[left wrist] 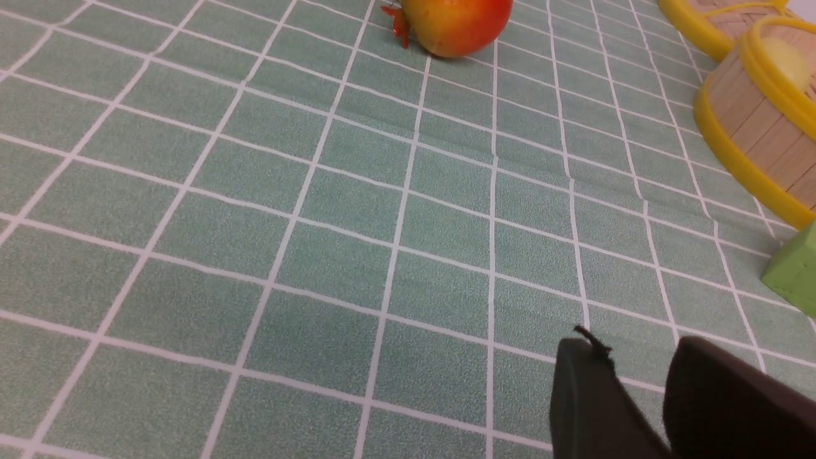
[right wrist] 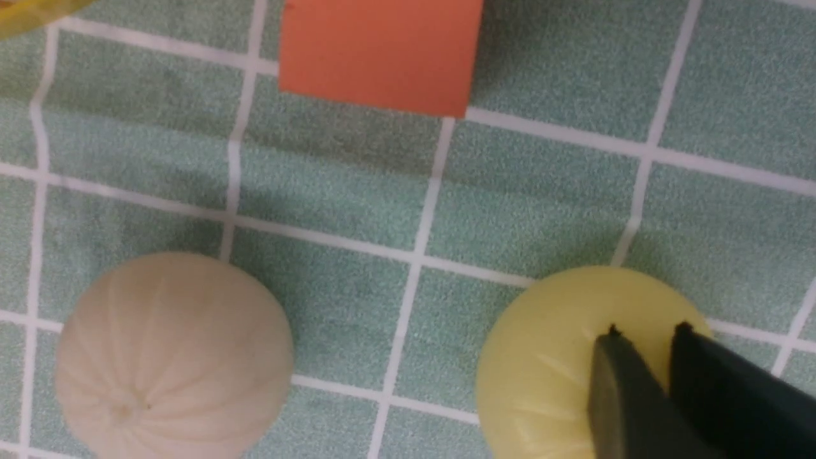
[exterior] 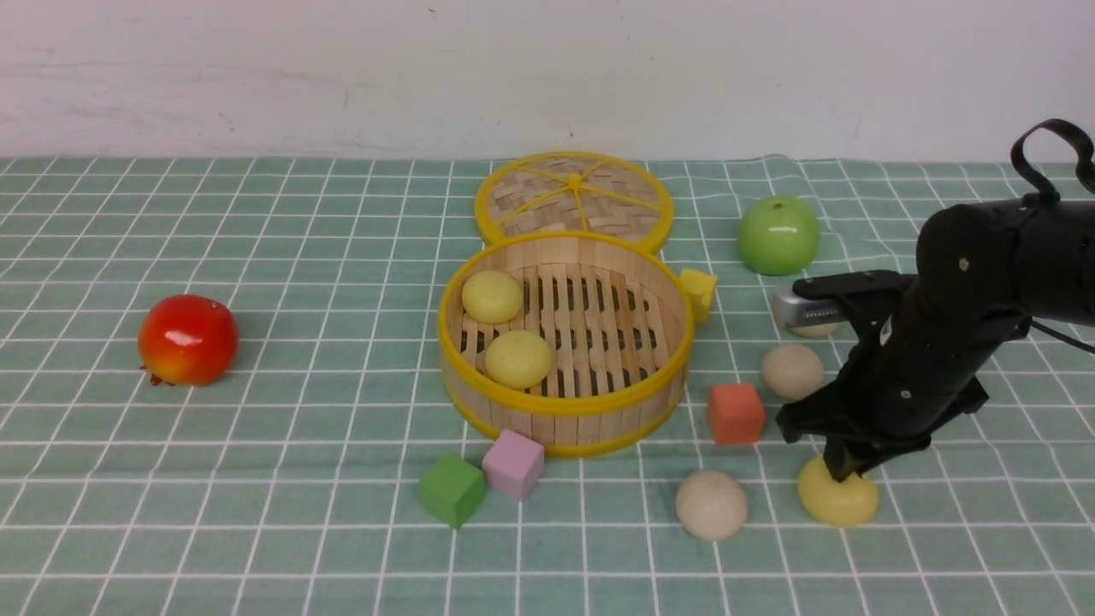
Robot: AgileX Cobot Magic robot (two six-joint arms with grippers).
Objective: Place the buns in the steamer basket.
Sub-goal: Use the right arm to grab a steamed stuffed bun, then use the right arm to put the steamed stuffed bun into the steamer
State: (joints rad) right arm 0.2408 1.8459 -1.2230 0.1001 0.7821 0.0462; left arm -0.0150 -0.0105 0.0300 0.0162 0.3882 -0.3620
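Lying at the tips of the right gripper, 1 yellow bun, jaws narrowly parted, can't tell if pinching.

Unclear place — just checked cloth, plain wall.

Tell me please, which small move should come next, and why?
Probably the right pincer should close a little more: its fingertips stand close together over the yellow bun, but the gap isn't shut yet.
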